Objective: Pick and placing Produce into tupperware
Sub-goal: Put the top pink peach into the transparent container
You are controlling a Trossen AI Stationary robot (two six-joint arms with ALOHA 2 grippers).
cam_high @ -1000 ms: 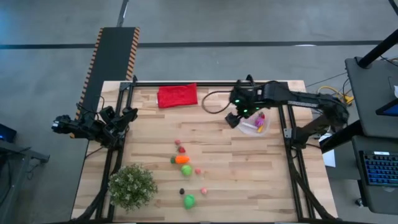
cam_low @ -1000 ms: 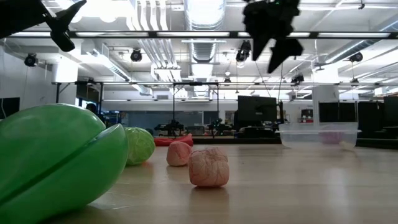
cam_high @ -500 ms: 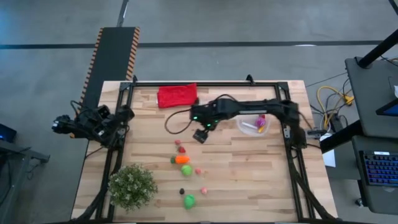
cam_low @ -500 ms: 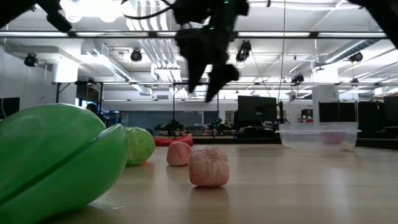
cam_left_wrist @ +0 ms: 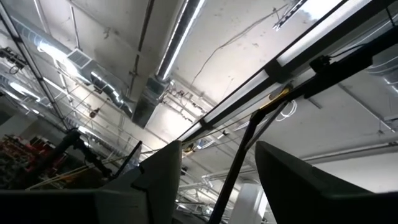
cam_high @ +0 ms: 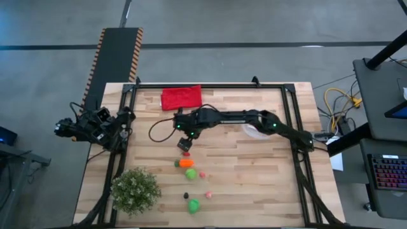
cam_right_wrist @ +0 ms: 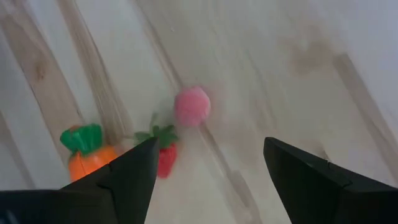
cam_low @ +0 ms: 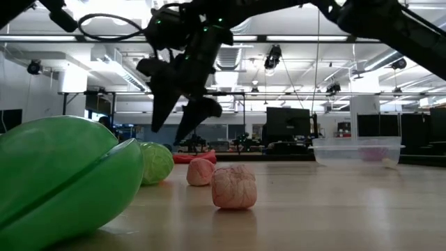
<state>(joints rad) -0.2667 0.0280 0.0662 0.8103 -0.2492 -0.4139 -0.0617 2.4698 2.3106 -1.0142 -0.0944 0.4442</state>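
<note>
The right gripper (cam_right_wrist: pixel 208 171) hangs above the table with its fingers (cam_right_wrist: pixel 127 171) wide apart, holding and touching nothing. Just beyond the fingertips lie a pink ball (cam_right_wrist: pixel 192 106), a strawberry (cam_right_wrist: pixel 163 152) and a carrot (cam_right_wrist: pixel 87 152). The tub (cam_high: pixel 254 130) sits to the right of the fingers, well apart. The left gripper (cam_left_wrist: pixel 217 180) waits off the table, fingers open. No writing is readable

Light wood table (cam_high: pixel 254 178) carries a red cloth (cam_high: pixel 181 98) at the far edge, a clear tupperware (cam_low: pixel 357 150) on the right — and a bushy potted plant (cam_high: pixel 135 190) near left. Small produce (cam_high: pixel 187 163) lies scattered mid-table — green, orange, red, pink pieces.
</note>
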